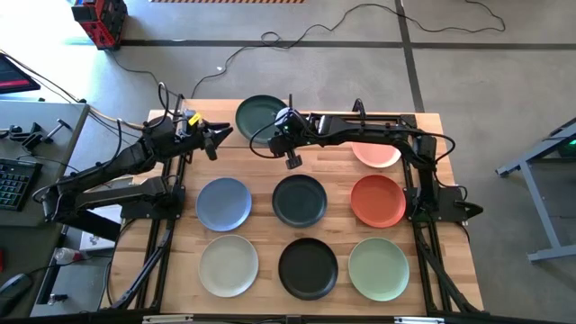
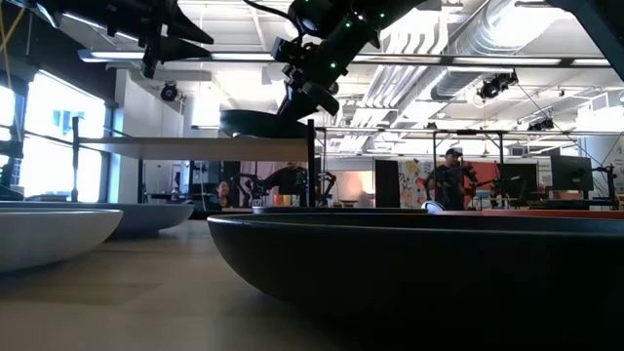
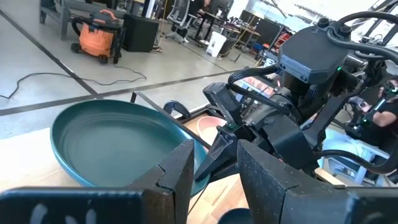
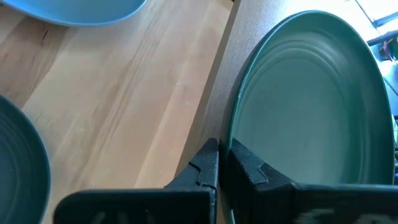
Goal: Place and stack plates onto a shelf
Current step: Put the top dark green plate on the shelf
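A dark teal plate sits at the table's far edge on the light-wood shelf board, next to a black rod. It also shows in the left wrist view and right wrist view. My right gripper reaches across from the right and is shut on that plate's rim. My left gripper hovers open just left of the plate, touching nothing; its fingers point sideways toward the plate. My right gripper pinches the teal plate's rim on the side toward the table's near edge, one finger inside the rim and one outside. The fingers come slanting down from the right. The plate lies level over the shelf board.
Seven more plates lie on the slatted tabletop: pink under the right arm, blue, charcoal, orange-red, cream, black, sage. People stand far behind the table.
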You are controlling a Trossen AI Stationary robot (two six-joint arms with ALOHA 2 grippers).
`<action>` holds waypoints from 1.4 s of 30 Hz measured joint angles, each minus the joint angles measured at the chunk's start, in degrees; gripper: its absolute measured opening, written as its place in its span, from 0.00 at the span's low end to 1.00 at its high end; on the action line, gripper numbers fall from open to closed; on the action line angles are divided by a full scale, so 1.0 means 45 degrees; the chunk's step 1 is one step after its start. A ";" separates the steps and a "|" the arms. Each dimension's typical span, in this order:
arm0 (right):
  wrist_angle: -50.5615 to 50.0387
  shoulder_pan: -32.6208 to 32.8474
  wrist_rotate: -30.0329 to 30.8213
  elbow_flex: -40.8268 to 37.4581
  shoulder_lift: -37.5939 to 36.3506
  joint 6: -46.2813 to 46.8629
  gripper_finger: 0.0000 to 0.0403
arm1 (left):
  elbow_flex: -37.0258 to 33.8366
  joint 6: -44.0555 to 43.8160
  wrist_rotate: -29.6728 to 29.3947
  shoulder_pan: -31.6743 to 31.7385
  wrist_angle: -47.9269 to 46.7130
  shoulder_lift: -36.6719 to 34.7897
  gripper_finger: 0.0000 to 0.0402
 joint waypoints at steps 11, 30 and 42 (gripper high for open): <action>0.0005 0.0000 0.0001 0.0000 0.0000 0.0131 0.00 | 0.0000 0.0000 0.0000 0.0000 0.0000 0.0000 0.28; -0.0102 -0.0010 -0.0097 0.0000 0.0005 0.0416 0.00 | 0.0000 0.0000 -0.0003 0.0000 0.0000 0.0000 0.28; -0.0044 -0.0145 -0.0646 -0.0002 0.0005 0.0806 0.00 | 0.0000 0.0000 -0.0005 0.0005 0.0000 0.0000 0.28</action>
